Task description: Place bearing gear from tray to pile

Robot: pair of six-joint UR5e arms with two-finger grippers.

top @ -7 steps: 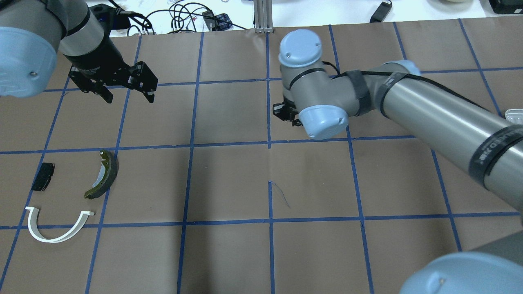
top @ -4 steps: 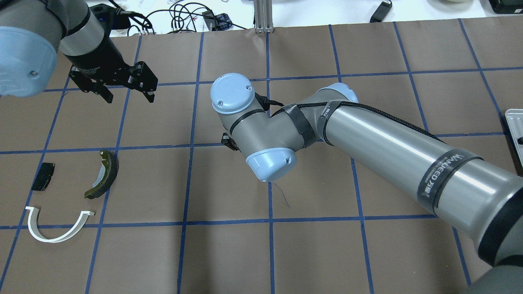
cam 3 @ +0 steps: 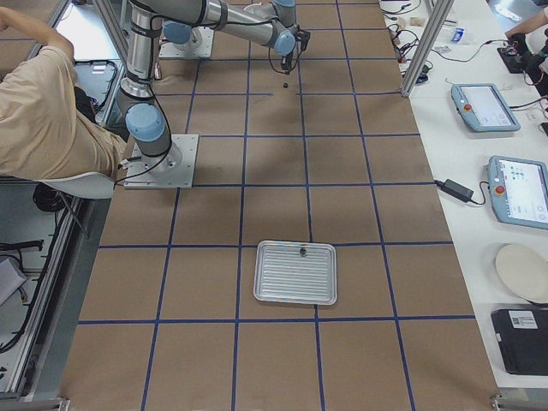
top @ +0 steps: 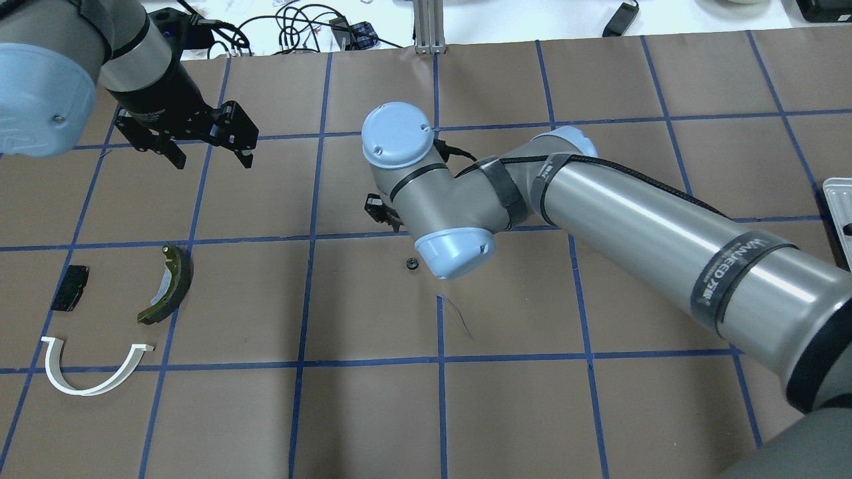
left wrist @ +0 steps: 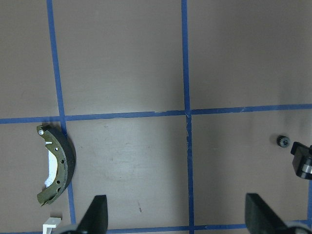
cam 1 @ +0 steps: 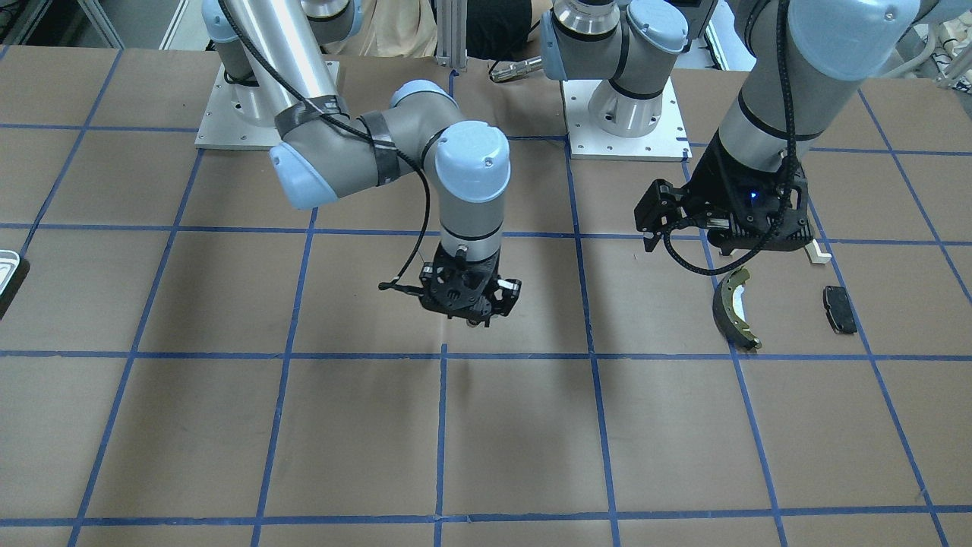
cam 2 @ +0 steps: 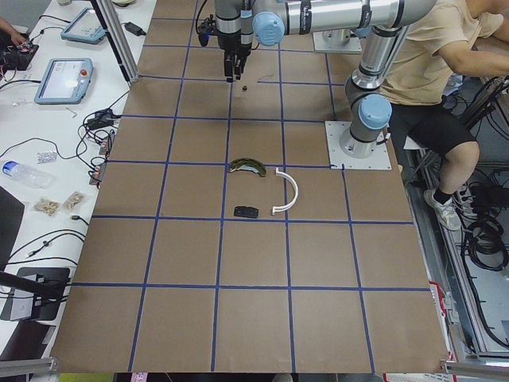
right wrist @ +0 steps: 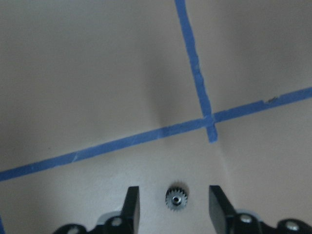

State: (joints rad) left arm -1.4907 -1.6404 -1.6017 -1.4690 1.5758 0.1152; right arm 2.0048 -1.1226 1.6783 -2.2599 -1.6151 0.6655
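The bearing gear (top: 413,264), small, black and toothed, lies on the brown table near its middle, about two grid squares right of the pile. My right gripper (right wrist: 172,191) hangs open just above it, one finger on each side, not touching; in the overhead view the wrist mostly hides the gripper (top: 383,209). The pile is a brake shoe (top: 170,283), a white arc (top: 90,372) and a black pad (top: 70,287). My left gripper (top: 210,156) is open and empty above the table behind the pile. The tray (cam 3: 295,272) lies far to the right.
Blue tape lines (top: 309,236) divide the brown table cover into squares. A small dark part (cam 3: 302,252) sits on the tray's far rim area. Cables (top: 293,26) and tablets (cam 3: 484,104) lie beyond the table's far edge. A seated person (cam 3: 43,111) is behind the robot bases.
My right arm swept left from the table's right half to its middle, then drew back slightly. The gear now shows lying on the table under it. The left arm stayed put.
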